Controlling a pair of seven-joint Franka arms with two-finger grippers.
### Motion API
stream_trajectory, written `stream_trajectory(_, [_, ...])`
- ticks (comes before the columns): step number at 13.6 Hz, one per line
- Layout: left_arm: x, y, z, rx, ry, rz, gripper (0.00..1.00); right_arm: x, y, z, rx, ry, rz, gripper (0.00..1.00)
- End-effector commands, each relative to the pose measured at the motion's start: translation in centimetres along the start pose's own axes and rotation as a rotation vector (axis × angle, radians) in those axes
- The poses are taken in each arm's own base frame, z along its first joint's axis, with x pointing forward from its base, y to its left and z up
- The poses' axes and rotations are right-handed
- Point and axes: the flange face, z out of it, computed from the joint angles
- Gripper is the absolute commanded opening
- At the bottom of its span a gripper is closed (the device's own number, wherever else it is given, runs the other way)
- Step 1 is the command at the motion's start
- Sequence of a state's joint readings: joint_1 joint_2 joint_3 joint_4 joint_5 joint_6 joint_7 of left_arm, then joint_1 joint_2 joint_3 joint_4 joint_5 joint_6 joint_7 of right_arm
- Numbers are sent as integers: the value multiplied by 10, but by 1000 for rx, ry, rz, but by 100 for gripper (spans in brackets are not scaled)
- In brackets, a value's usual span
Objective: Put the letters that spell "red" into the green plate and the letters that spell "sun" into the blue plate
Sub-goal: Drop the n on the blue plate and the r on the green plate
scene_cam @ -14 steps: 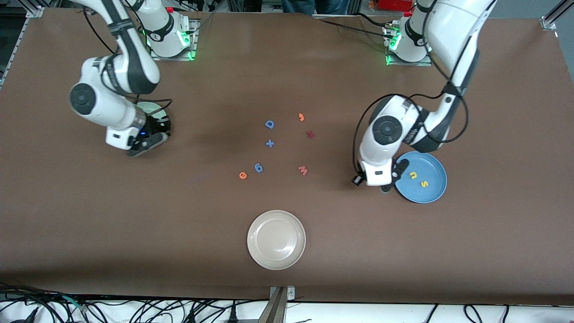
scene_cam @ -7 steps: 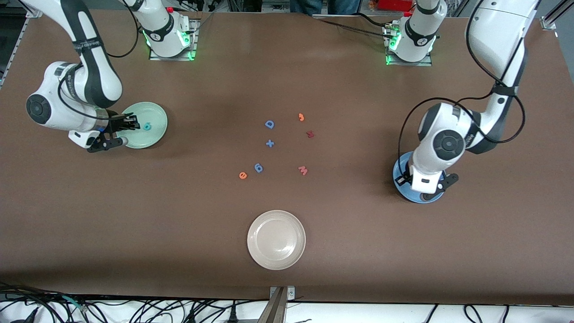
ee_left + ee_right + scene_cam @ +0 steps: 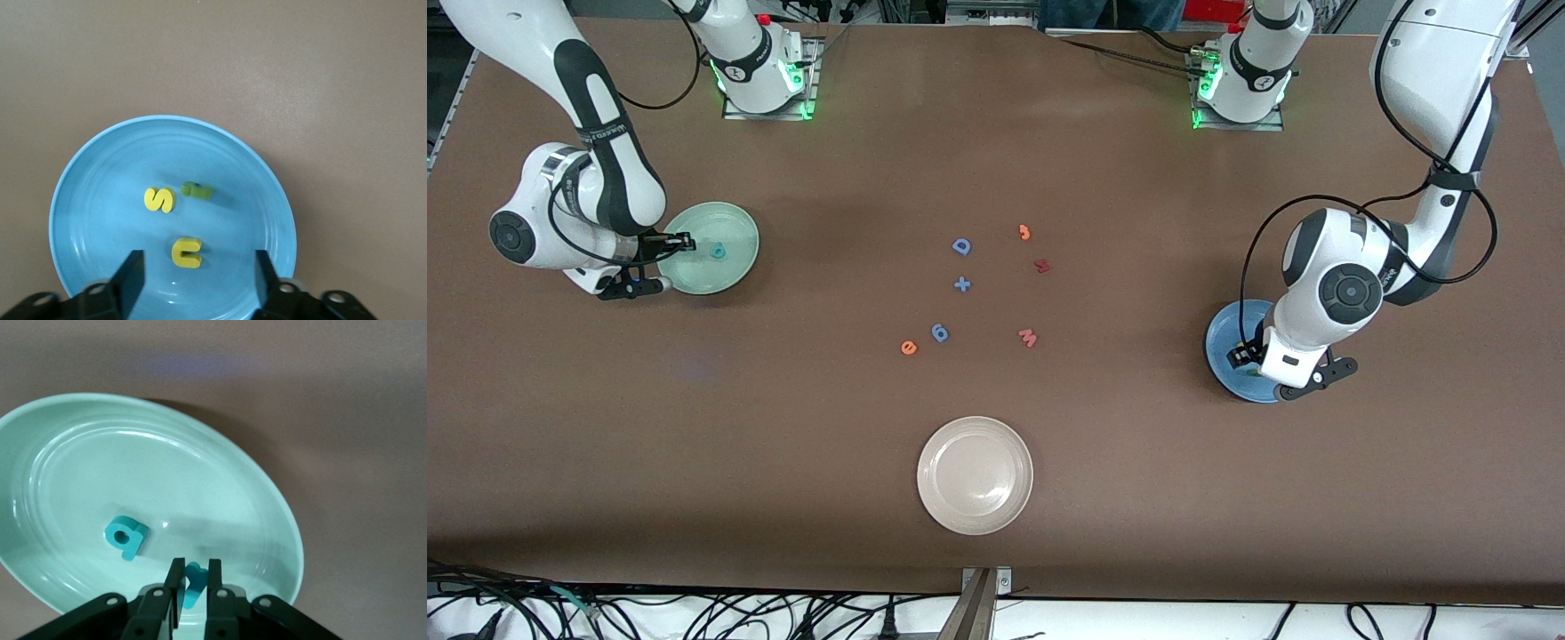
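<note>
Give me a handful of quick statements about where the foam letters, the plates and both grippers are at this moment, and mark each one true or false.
1. The yellow s, the yellow u and the green n all lie in the blue plate. True.
2. The left gripper is shut on the yellow u. False: its fingers are open above the plate, holding nothing.
3. The right gripper is shut on the teal r over the green plate. True.
4. The teal d lies on the bare table. False: it lies in the green plate.
5. The orange e is in the off-white plate. False: it lies on the table beside the blue 6-shaped piece.
</note>
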State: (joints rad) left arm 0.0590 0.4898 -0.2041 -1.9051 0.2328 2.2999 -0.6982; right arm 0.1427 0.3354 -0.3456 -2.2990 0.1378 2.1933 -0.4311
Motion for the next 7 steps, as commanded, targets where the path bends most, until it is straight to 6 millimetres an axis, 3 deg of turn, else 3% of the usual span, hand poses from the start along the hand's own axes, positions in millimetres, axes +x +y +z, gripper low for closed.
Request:
stream_trajectory(1, [1, -5, -30, -22, 36, 26, 100, 1, 0, -7, -7, 7, 2, 72])
stream_trajectory(4, [-10, -9, -56, -18, 49, 186, 100, 1, -11, -32, 2, 27, -2, 78])
stream_trajectory(7, [-23, -19, -83, -2, 9, 296, 100, 18, -37, -84, 16, 17, 76, 78])
